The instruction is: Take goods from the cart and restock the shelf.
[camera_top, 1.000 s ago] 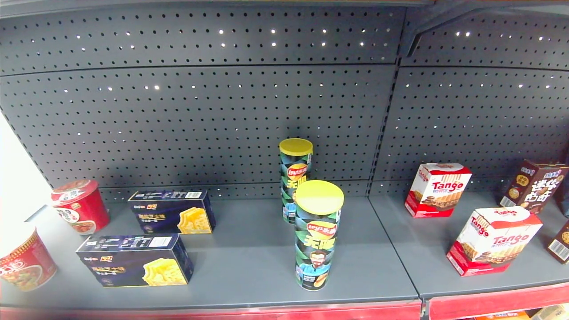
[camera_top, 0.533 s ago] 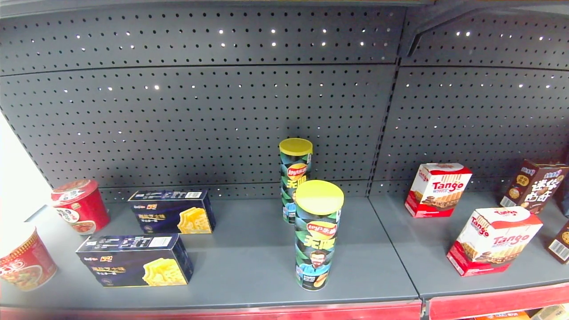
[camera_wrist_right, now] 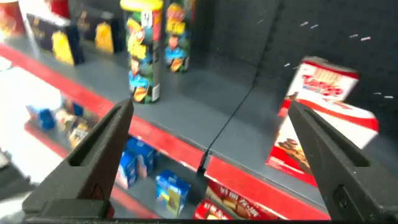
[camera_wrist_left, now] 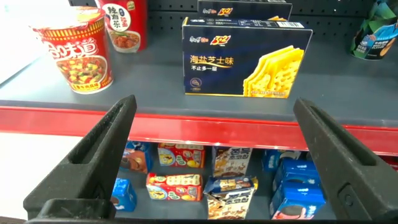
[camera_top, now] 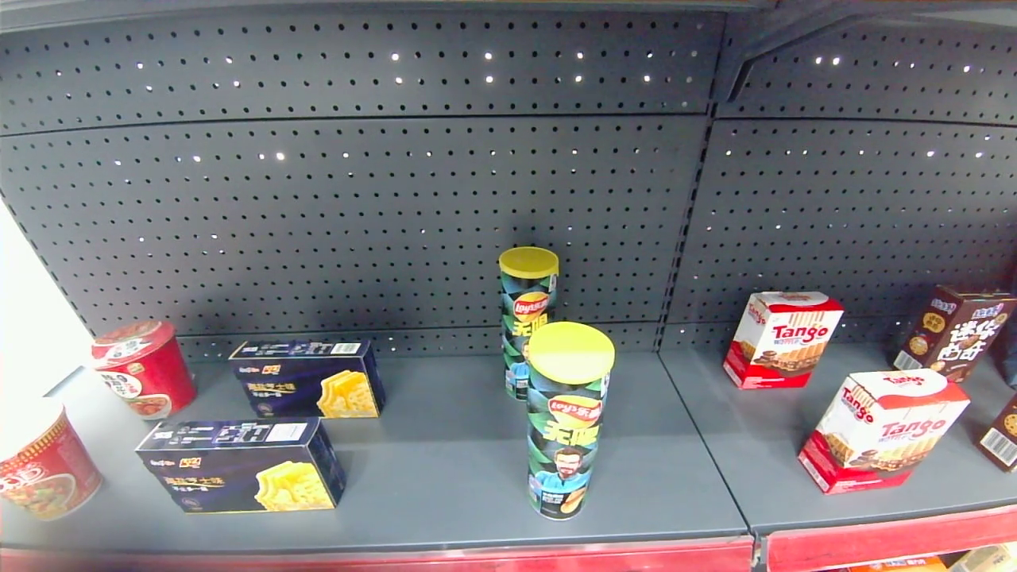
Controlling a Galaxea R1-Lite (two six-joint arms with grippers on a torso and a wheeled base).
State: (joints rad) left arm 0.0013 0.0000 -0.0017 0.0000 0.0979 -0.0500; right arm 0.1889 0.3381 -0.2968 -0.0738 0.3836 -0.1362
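Left gripper (camera_wrist_left: 216, 109) and right gripper (camera_wrist_right: 208, 109) face the shelf (camera_top: 445, 477), jaws wide and empty; fetching more stock likely comes next.

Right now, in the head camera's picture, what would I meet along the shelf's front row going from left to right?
Red noodle cup, dark blue box, yellow-lidded chip can, red and white wafer box.

A grey perforated back panel (camera_top: 357, 222) is recorded behind; a white surface (camera_top: 28, 294) is noted at its left edge.
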